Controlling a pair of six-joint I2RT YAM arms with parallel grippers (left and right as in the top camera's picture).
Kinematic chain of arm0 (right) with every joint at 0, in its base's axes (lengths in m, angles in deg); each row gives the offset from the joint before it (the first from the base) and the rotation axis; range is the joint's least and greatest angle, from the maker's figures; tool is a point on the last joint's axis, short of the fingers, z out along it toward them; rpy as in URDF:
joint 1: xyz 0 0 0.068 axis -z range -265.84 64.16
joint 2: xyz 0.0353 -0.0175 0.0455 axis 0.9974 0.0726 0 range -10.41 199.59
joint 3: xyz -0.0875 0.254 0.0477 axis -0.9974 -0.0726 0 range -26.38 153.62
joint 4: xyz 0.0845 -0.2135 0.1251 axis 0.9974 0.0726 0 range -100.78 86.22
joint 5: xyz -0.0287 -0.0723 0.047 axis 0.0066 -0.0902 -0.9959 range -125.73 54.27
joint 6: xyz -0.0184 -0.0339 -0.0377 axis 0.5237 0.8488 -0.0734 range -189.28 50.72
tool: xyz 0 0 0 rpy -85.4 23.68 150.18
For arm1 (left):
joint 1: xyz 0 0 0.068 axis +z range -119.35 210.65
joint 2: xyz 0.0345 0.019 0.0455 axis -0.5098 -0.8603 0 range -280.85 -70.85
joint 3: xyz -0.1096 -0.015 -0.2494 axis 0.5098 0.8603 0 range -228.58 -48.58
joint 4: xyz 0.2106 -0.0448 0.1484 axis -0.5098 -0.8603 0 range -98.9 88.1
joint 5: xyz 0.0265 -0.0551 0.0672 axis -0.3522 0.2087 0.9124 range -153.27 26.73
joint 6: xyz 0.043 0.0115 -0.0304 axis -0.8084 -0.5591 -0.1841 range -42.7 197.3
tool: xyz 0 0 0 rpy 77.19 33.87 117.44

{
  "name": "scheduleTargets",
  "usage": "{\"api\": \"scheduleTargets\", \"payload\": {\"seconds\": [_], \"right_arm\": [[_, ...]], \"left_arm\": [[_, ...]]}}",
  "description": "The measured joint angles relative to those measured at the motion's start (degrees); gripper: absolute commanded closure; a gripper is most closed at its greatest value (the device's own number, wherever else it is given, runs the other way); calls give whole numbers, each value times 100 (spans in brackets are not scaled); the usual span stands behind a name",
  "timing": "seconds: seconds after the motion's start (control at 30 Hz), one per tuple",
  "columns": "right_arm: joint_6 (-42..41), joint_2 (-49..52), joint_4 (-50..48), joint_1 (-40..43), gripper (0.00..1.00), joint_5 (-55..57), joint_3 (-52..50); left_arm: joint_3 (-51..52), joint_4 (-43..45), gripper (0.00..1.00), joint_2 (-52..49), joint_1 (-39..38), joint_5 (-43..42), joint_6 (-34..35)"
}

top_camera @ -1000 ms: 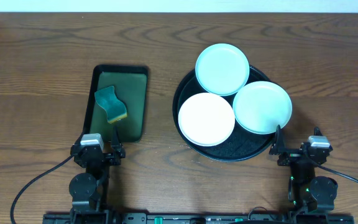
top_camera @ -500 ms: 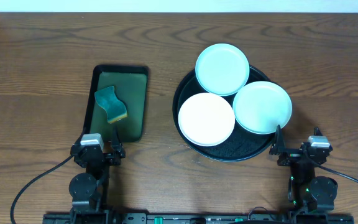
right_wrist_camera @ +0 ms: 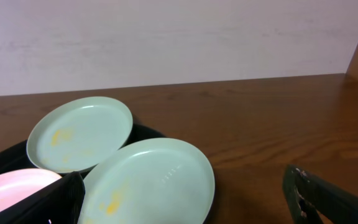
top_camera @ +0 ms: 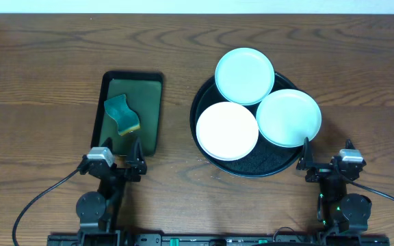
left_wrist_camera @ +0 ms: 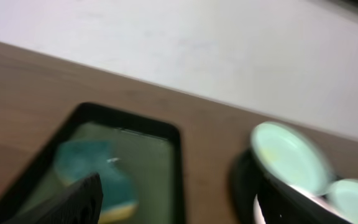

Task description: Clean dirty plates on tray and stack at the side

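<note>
Three plates lie on the round black tray [top_camera: 248, 162]: a white plate [top_camera: 227, 130] at the front left, a mint plate [top_camera: 289, 117] at the right and a second mint plate [top_camera: 245, 75] at the back, overhanging the rim. Both mint plates show yellow smears in the right wrist view [right_wrist_camera: 148, 182] [right_wrist_camera: 79, 132]. My left gripper [top_camera: 120, 158] is open and empty at the near end of the green tray. My right gripper [top_camera: 325, 161] is open and empty, just right of the black tray's front edge.
A dark-green rectangular tray [top_camera: 134, 109] lies left of the black tray and holds a teal and yellow sponge [top_camera: 122, 115]. The left wrist view is blurred; it shows the sponge [left_wrist_camera: 95, 177] and the green tray [left_wrist_camera: 160, 168]. Bare wooden table surrounds both trays.
My left gripper has shifted slightly forward and to the right, toward the near end of the green tray. The right arm and the plates have not moved.
</note>
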Motion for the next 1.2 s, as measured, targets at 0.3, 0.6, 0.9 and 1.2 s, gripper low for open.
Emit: {"api": "scheduleTargets", "payload": {"seconds": [0.3, 0.6, 0.9, 1.2], "right_arm": [[0, 0, 4, 0, 1, 2, 0], [0, 0, 7, 0, 1, 17, 0], [0, 0, 4, 0, 1, 20, 0], [0, 0, 4, 0, 1, 20, -2]], "left_arm": [[33, 2791, 20, 7, 0, -485, 890], [-1735, 918, 20, -870, 4, 413, 157], [-6107, -4107, 20, -4747, 4, 481, -778], [-8413, -5786, 4, -7903, 9, 953, -205]]}}
